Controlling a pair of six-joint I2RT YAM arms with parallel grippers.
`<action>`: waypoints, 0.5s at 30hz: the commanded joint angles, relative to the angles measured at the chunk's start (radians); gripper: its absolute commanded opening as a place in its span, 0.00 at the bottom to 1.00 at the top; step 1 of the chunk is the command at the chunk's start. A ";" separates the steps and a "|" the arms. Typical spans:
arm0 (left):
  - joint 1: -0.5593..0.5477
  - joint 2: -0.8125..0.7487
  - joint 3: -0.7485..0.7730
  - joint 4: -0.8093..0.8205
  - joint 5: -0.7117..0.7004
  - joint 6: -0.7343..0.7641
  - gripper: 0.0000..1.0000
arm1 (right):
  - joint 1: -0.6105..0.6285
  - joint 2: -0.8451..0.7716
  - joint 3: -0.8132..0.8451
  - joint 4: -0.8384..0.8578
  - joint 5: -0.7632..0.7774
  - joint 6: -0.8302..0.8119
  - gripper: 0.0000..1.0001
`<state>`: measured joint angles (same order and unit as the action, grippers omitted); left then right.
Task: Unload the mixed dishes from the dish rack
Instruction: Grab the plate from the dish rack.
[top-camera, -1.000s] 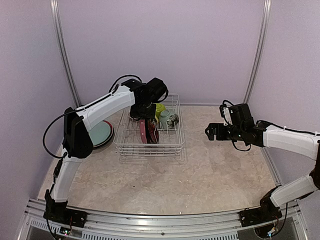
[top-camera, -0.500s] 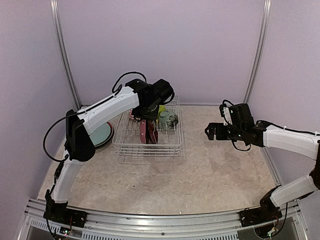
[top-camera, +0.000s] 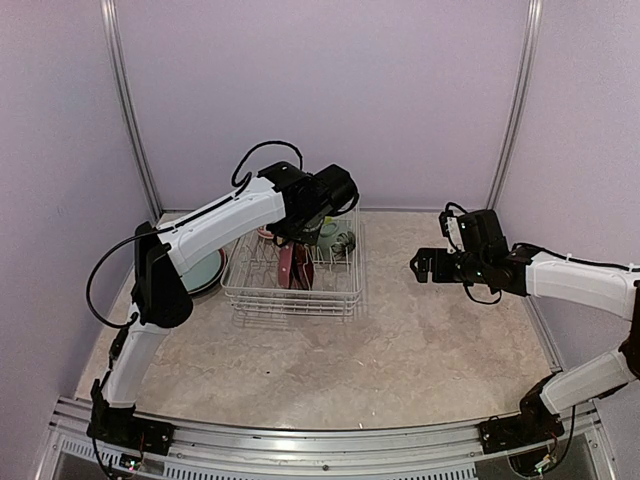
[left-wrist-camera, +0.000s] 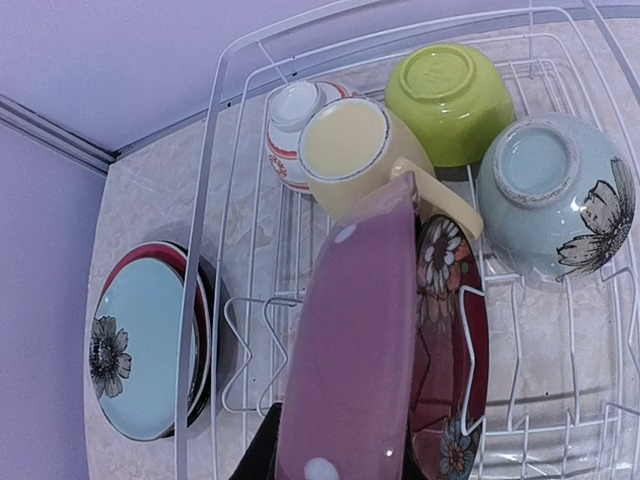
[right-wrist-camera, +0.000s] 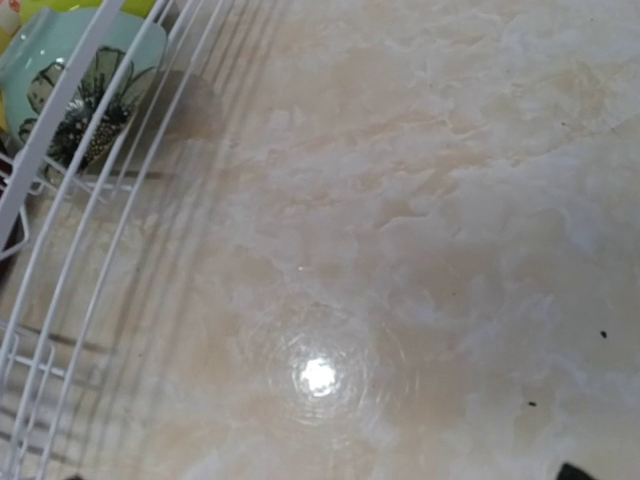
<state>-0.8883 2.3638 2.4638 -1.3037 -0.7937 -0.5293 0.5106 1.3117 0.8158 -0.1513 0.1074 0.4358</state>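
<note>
About midway from front to back, the right gripper (top-camera: 425, 265) is hovering over the table to the right of the dish rack (top-camera: 290, 292), jaws spread wide and holding nothing. The left gripper (left-wrist-camera: 340, 465) is reaching down into the rack, clamped on the rim of the pink dotted plate (left-wrist-camera: 350, 340), which is standing on edge.

It's pretty crowded in there. A dark red flowered plate (left-wrist-camera: 452, 340) is sitting just beside it, and the pale yellow mug (left-wrist-camera: 345, 150) is just past its far edge. Behind those are the lime green bowl (left-wrist-camera: 450, 100), pale teal flowered bowl (left-wrist-camera: 550, 195) and small red-and-white bowl (left-wrist-camera: 292, 125). A stack of plates (left-wrist-camera: 145, 350) is lying outside, left of the rack.

The table (top-camera: 420, 350) is beige and marbled, and the walls (top-camera: 330, 90) are pale lilac.

Versus a second ago, the left wrist is sitting further right and the rack is nudged slightly left. The right arm hasn't budged.
</note>
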 joint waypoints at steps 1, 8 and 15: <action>-0.024 -0.100 0.040 -0.025 -0.080 0.054 0.00 | 0.012 -0.011 -0.018 0.011 -0.012 0.008 1.00; -0.024 -0.143 0.024 -0.016 -0.069 0.031 0.00 | 0.012 -0.013 -0.021 0.012 -0.012 0.013 1.00; -0.021 -0.236 -0.086 0.078 -0.023 0.042 0.00 | 0.012 -0.004 -0.018 0.016 -0.018 0.018 1.00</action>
<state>-0.8894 2.2654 2.4062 -1.3029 -0.7918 -0.5186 0.5106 1.3117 0.8116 -0.1459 0.1005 0.4408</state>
